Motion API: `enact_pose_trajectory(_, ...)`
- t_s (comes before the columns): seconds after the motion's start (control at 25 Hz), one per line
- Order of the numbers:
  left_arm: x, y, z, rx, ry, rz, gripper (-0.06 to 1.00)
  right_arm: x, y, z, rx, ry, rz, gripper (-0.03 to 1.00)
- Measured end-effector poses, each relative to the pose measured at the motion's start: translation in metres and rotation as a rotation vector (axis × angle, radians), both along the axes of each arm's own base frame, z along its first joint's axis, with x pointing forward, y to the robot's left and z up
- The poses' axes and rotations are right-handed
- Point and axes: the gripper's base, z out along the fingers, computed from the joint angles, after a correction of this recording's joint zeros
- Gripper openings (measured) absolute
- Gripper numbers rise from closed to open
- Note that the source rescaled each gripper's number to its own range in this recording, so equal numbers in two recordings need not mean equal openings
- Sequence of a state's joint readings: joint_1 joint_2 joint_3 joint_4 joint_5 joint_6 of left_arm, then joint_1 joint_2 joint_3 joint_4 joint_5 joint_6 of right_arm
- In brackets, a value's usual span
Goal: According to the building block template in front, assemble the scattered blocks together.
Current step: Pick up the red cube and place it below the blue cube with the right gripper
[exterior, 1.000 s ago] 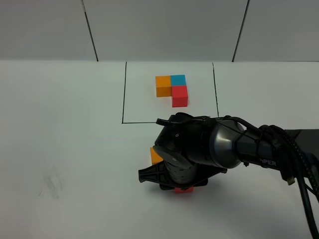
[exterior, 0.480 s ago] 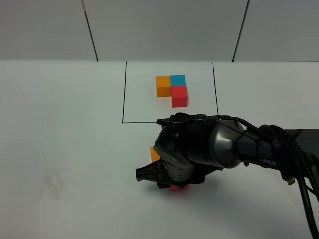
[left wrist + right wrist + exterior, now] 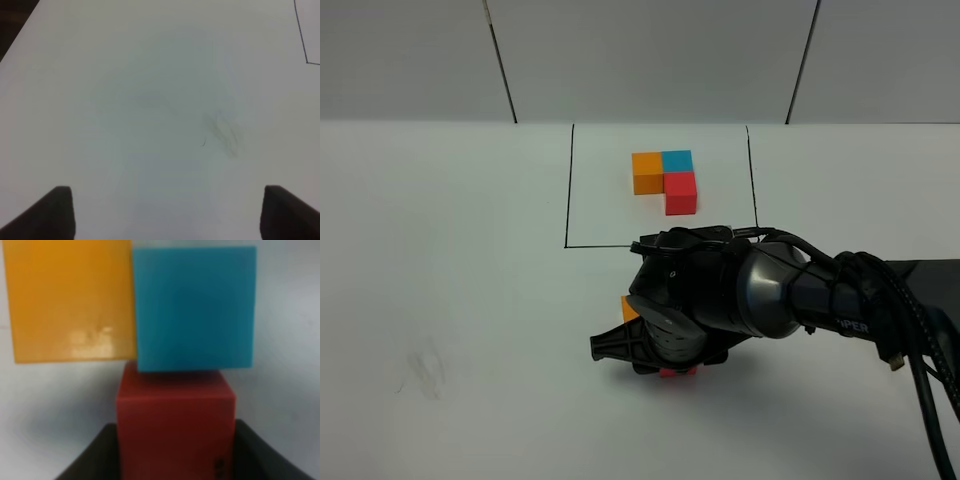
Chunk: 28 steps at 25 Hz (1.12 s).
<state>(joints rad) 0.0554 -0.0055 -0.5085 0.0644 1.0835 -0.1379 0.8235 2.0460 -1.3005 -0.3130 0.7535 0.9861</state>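
Template [image 3: 665, 180] sat in the upper centre of the high view, inside the black drawn rectangle [image 3: 567, 190]: orange and blue cubes side by side, red below the blue.

Right gripper [image 3: 670, 350] hung low over the white table [image 3: 450, 300], just under the rectangle's lower edge, hiding most of the loose blocks. Orange block [image 3: 631, 309] peeked out at its left; a sliver of red block [image 3: 677, 373] showed beneath.

Right wrist view, blurred: orange block [image 3: 67, 300] and blue block [image 3: 195, 307] edge to edge, red block [image 3: 175, 425] butted under the blue, dark fingers [image 3: 95, 455] on either side of it, apparently gripping.

Left gripper [image 3: 167, 210] stood wide open, holding nothing, over bare table with a faint smudge [image 3: 225, 132]. Open surface lay left of the blocks.
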Motion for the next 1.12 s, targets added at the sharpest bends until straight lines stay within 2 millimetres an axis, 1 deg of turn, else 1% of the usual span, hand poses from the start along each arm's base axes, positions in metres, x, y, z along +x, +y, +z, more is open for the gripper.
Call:
enact_pose_trajectory(0.28, 0.0, 0.0, 0.0, 0.0, 0.0, 0.0, 0.65, 0.004, 0.003, -0.003, -0.012, -0.003, 0.004, 0.25)
enact_pose_trajectory(0.56, 0.0, 0.0, 0.0, 0.0, 0.0, 0.0, 0.65, 0.013, 0.01, -0.002, -0.084, 0.038, -0.035, 0.25)
enact_pose_trajectory(1.12, 0.0, 0.0, 0.0, 0.0, 0.0, 0.0, 0.65, 0.013, 0.011, -0.002, -0.086, 0.052, -0.047, 0.25)
